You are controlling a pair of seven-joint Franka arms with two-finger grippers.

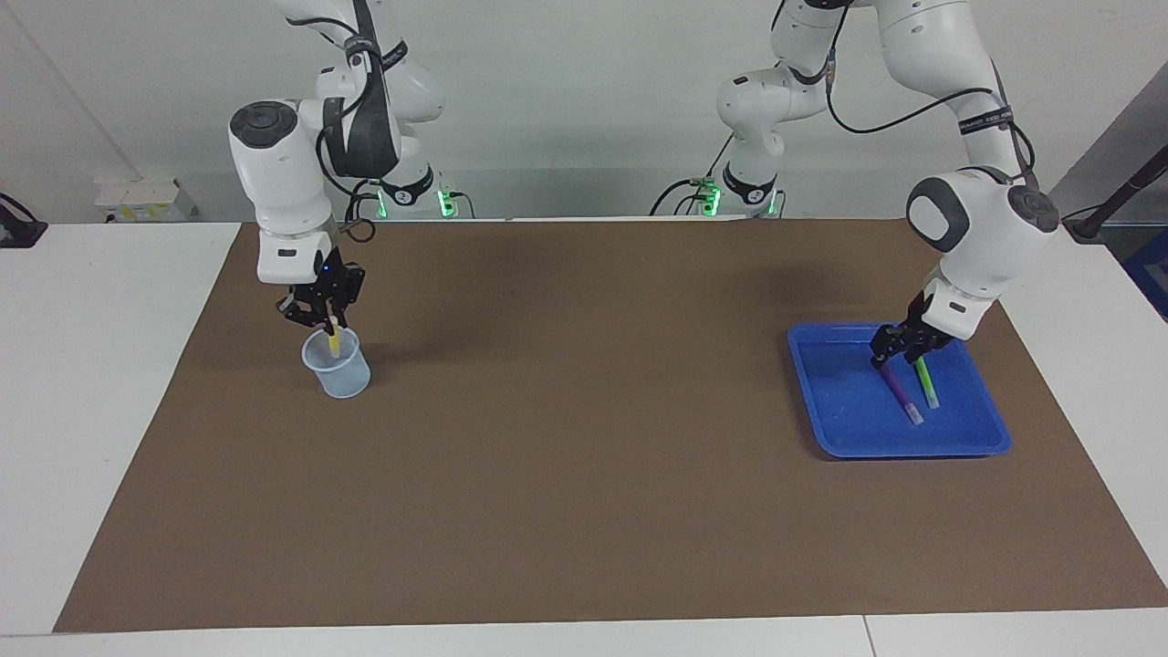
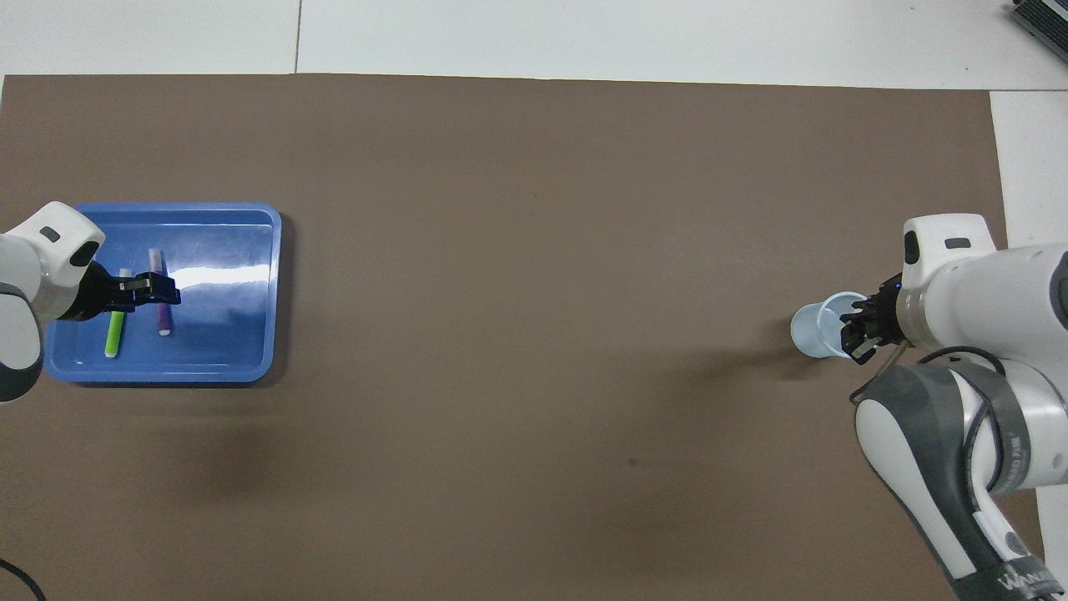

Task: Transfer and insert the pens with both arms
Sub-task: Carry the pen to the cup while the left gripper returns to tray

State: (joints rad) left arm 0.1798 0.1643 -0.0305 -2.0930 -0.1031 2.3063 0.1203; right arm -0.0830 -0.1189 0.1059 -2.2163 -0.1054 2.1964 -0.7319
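the yellow pen (image 1: 334,342) stands nearly upright with its lower end inside the pale blue cup (image 1: 339,370), its top pinched in the right hand (image 1: 323,321), whose fingertips are closed on it just above the cup's rim. the cup sits on the brown mat (image 1: 584,474) toward the right arm's end of the worktop (image 1: 109,411), at about 9 o'clock from the mat's centre in the facing view.

the purple pen (image 1: 902,394) and the green pen (image 1: 925,383) lie side by side, close but apart, in the blue tray (image 1: 844,429) toward the left arm's end, at about 3 o'clock in that view. the left hand (image 1: 899,351) is low over the tray at the pens' ends nearer the robots, fingers partly apart; whether it touches either pen cannot be told. in the overhead view it covers part of both pens.
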